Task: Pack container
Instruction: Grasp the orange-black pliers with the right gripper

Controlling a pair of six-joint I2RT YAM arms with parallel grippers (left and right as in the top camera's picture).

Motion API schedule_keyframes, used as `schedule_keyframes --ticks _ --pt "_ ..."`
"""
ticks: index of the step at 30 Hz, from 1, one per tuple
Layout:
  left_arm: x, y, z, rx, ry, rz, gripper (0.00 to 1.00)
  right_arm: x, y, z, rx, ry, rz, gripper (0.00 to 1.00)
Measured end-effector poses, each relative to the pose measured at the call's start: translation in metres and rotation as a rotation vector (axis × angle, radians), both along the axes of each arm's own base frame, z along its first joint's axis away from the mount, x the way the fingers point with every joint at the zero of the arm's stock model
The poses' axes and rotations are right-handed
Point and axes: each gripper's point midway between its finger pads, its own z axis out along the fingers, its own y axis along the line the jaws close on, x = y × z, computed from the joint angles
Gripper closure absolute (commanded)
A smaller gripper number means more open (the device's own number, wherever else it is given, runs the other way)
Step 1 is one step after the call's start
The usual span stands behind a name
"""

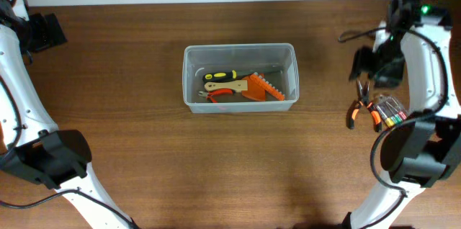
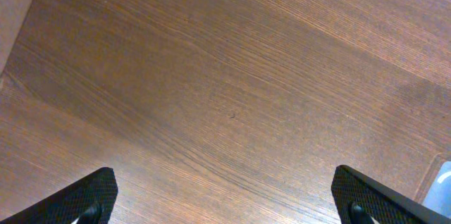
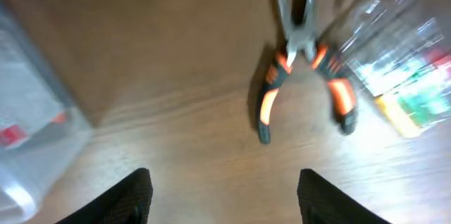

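The translucent whitish rectangular plastic container (image 1: 189, 78) stands open at the middle of the brown wooden table (image 1: 130, 135). Inside it lie a yellow-and-black screwdriver (image 1: 220, 75), small red-handled pliers (image 1: 220, 93) and an orange toothed plastic piece (image 1: 265, 89).

The white left arm (image 1: 21, 92) runs from the near left corner up along the table's left edge. The left tool (image 2: 225, 203) hangs over bare wood, well apart from the container. Its black fingers (image 2: 91, 196) are spread wide with nothing between them.

The white right arm (image 1: 432, 56) rises along the right edge and bends back over the far right of the table. The right tool (image 3: 225, 199) hovers above the wood, fingers (image 3: 130, 196) apart and empty. Ahead of it lie orange-and-black-handled pliers (image 3: 303, 76), handles splayed, just beside a small clear plastic case of coloured screwdrivers (image 3: 402, 69). The right wrist view is blurred.
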Motion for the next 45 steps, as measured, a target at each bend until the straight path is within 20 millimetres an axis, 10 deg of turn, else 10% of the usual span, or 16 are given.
schedule_keyframes --ticks 7,21,34,45 --pt "0.0 0.0 0.0 0.0 0.0 0.0 0.01 -0.017 0.001 -0.062 0.062 0.056 -0.076 0.28" --pt "0.0 0.0 0.0 0.0 0.0 0.0 0.01 -0.029 -0.003 -0.118 0.063 0.036 -0.147 0.38" --pt "0.0 0.0 0.0 0.0 0.0 0.0 0.01 -0.032 -0.018 -0.122 -0.017 0.048 -0.198 0.44" --pt "0.0 0.0 0.0 0.0 0.0 0.0 0.01 -0.035 -0.026 -0.125 -0.054 0.064 -0.205 0.69"
